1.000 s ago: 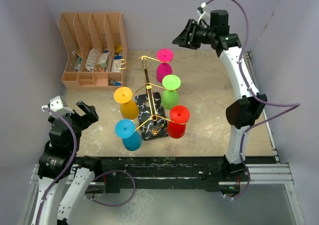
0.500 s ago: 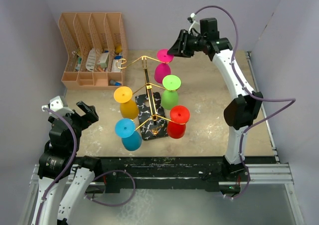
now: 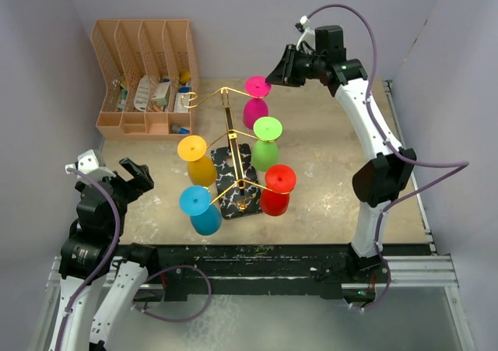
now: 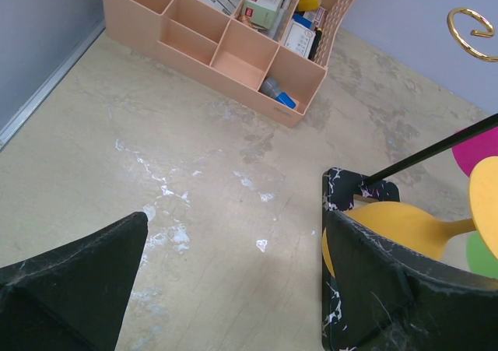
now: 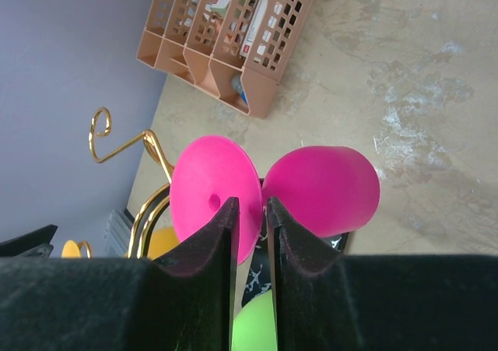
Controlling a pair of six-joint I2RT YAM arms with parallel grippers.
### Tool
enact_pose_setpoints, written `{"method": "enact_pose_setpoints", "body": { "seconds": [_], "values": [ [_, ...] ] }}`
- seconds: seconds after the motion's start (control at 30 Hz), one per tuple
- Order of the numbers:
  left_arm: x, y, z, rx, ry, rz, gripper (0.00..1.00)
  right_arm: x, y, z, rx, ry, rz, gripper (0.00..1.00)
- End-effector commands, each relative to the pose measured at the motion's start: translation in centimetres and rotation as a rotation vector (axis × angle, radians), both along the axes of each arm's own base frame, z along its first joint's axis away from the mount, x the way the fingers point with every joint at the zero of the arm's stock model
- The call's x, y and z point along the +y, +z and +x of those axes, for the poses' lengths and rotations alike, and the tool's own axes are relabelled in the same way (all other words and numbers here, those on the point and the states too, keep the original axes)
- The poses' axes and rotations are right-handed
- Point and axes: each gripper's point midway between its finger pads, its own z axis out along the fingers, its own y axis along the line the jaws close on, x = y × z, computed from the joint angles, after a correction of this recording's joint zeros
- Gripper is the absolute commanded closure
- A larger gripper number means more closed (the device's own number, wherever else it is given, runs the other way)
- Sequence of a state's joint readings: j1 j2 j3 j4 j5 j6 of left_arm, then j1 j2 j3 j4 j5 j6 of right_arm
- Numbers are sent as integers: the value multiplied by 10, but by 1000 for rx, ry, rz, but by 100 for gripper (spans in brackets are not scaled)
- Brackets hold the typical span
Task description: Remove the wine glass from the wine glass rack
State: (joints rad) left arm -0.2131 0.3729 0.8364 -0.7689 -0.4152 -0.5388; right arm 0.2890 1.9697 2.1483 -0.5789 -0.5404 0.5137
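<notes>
Pink glass (image 3: 256, 102) is on the rack (image 3: 232, 201). It hangs upside down from the far-right arm, foot up and bowl down, clear of the table (image 3: 334, 156).

R gripper (image 3: 274, 76) is at the rack's far-right side, level w/ the pink glass's foot. In the R wrist view the fingers (image 5: 210, 242) straddle the rim of the foot disc, w/ its flat face to one side and the bowl to the other. The jaws are pulled in to a narrow slot and the edge of the foot disc shows in it. You can't tell from these views whether the pads are clamped on the rim or just beside it, so treat the grip as unconfirmed.

Other glasses on the rack, all upside down:
- green (image 3: 267, 142): right side, just nearer than pink
- red (image 3: 278, 189): near-right, beside the base
- yellow (image 3: 196, 160): left side
- blue (image 3: 201, 209): near-left

One gold arm runs far-left off the rack top and ends in a curled hook (image 3: 192, 98).

L gripper (image 3: 109, 176) is near-left of the rack and well apart from it, w/ the jaws spread wide and nothing between them. In the L wrist view you see bare table between the fingers, w/ the yellow glass past the R finger.

Peach organiser (image 3: 146, 75) sits far-left of the rack against the back wall, w/ small packets and bottles in its slots.
</notes>
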Motion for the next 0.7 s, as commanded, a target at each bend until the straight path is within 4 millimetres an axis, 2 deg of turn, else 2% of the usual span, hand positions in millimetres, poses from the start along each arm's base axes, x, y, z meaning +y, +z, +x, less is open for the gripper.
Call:
{"method": "enact_pose_setpoints", "body": {
  "seconds": [0.0,0.3,0.67],
  "values": [
    [-1,15,2,-45,-3,-9,1,-1,29,-10,-81,11,7,77],
    [-1,15,3,-42,-3,-9,1,5,36,-17,-85,46,43,76],
    [-2,14,4,-35,-3,-8,1,12,59,-31,-118,79,83,76]
  ]
}}
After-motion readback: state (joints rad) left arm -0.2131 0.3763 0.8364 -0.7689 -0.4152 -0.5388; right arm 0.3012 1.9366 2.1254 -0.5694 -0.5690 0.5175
